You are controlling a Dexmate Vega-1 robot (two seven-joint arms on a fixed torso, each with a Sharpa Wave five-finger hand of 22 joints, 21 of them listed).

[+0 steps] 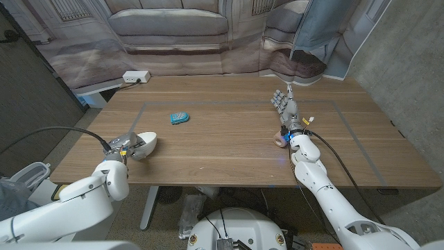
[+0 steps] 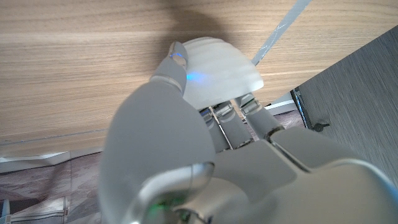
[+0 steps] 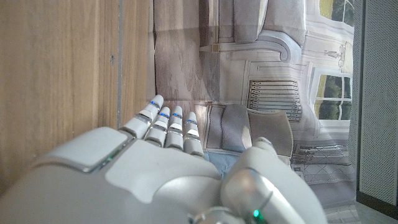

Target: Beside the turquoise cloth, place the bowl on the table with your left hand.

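Bowl (image 1: 144,144): white, at the table's (image 1: 236,149) left front, close to the near edge and the left edge, tipped on its side in the grip of the left hand (image 1: 125,147). In the left wrist view the bowl (image 2: 219,68) shows its ribbed outer wall against the wood, with the left hand (image 2: 205,134) closed round it, fingers (image 2: 174,65) on its wall. Whether the bowl's rim touches the tabletop cannot be told from either view.

Turquoise cloth (image 1: 179,119): a small bunched piece lying farther in on the table, to the right of the bowl and well apart from it. Bare wood lies between the two and all around the cloth (ample room on every side).

Right hand (image 1: 285,111): on the table's right half, held edge-down in the air well above the table, fingers straight and close together, pointing toward the far edge, holding nothing. The right wrist view shows the same hand (image 3: 168,162) with fingers (image 3: 166,124) extended.

A thin taped outline (image 1: 243,104) marks a rectangle on the tabletop; the cloth sits within it.

At the far left corner sits a white power strip (image 1: 136,76). Beyond the far edge hangs a printed backdrop (image 1: 173,28) showing a sofa.

Hidden: the bowl's inside is partly covered by the left hand, and its underside is out of sight.
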